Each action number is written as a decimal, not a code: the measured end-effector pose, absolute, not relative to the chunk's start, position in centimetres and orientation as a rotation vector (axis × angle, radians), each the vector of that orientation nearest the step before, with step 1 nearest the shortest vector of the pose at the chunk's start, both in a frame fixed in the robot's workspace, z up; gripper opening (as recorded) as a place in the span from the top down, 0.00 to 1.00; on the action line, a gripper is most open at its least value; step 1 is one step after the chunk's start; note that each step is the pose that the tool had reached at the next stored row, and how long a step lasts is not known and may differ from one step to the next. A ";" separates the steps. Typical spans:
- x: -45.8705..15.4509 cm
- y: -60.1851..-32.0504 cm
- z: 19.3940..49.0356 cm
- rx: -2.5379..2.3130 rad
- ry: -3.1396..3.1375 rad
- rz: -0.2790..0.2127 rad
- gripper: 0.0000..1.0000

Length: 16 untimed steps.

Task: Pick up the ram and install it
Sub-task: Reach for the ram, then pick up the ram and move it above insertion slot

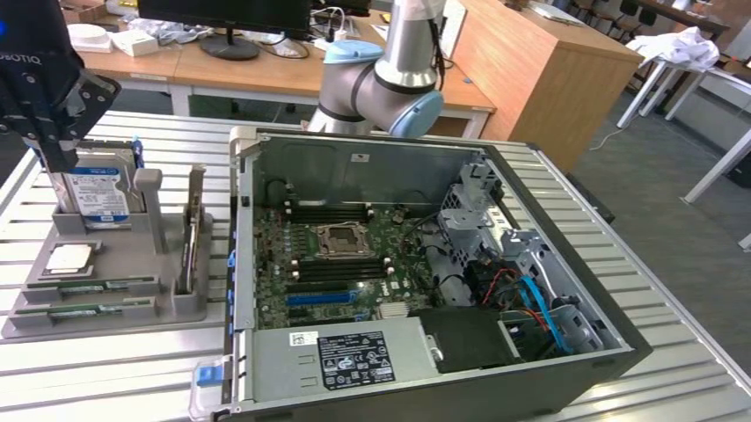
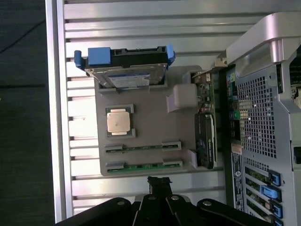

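Note:
Two ram sticks stand on edge in slots of the grey holder tray [image 1: 118, 330]: one ram stick [image 1: 88, 287] [image 2: 143, 147] and a second ram stick [image 1: 80, 309] [image 2: 143, 165] beside it, both thin and green. My gripper [image 1: 53, 151] [image 2: 158, 181] hangs high above the tray near the hard drive, well clear of the sticks. Its fingers are shut with nothing between them. The open computer case [image 1: 564, 255] shows the motherboard [image 1: 340, 264] with dark memory slots [image 1: 334, 211] beside the processor socket.
The tray also holds a hard drive [image 1: 97, 192] with a blue-and-white label, a square silver processor [image 1: 70, 257] and an upright expansion card [image 1: 188, 242]. All of it sits on a slatted metal table [image 1: 657, 352]. The arm's base [image 1: 375, 88] stands behind the case.

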<state>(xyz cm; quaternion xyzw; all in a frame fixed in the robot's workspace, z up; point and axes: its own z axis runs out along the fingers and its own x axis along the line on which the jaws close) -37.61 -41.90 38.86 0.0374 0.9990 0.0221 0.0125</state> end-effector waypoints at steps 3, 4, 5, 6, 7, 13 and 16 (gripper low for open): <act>-37.6 -42.3 38.9 0.117 3.114 0.069 0.90; -37.6 -42.4 38.9 0.117 3.114 0.069 0.90; -37.6 -42.5 38.9 0.117 3.114 0.069 0.90; -37.6 -42.6 38.9 0.116 3.114 0.069 0.90; -37.6 -42.6 38.9 0.117 3.114 0.069 0.90; -37.6 -42.6 38.9 0.117 3.114 0.069 0.90; -37.6 -42.6 38.9 0.117 3.114 0.069 0.90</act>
